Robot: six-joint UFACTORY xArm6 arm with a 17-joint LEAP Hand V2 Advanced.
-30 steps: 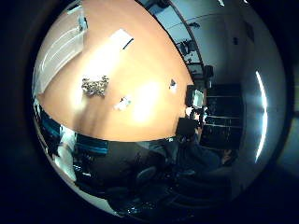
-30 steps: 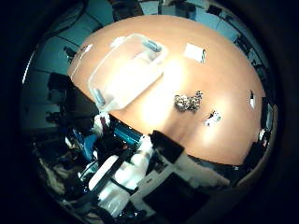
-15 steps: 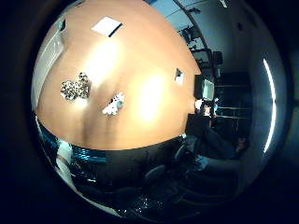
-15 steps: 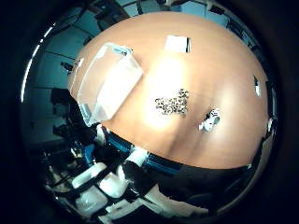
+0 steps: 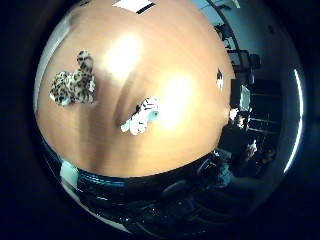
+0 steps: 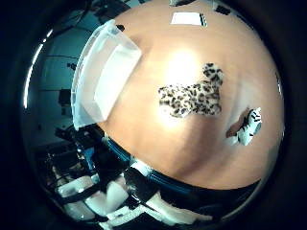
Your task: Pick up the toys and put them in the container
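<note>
Both toys fill far more of the two palm views than they did half a second ago, and the table edge has slid outward, so the palm has come closer to the wooden table (image 6: pixel 158 143) while the toys themselves lie where they were. A leopard-spotted plush toy (image 6: pixel 192 98) lies flat on the tabletop, and a smaller white toy with black stripes (image 6: pixel 249 128), which looks like a zebra or white tiger, lies near it but apart, toward the table's edge. The clear plastic container (image 6: pixel 103 79) sits on the same table at its far side from the striped toy, well apart from both toys, and nothing shows inside it. A white sheet of paper (image 6: pixel 188 18) lies flat on the wood beyond the leopard toy. White and black parts of the hand (image 6: pixel 110 199) show past the table edge in the thumb side view, but whether the fingers are spread or curled cannot be told, and neither toy is being touched
</note>
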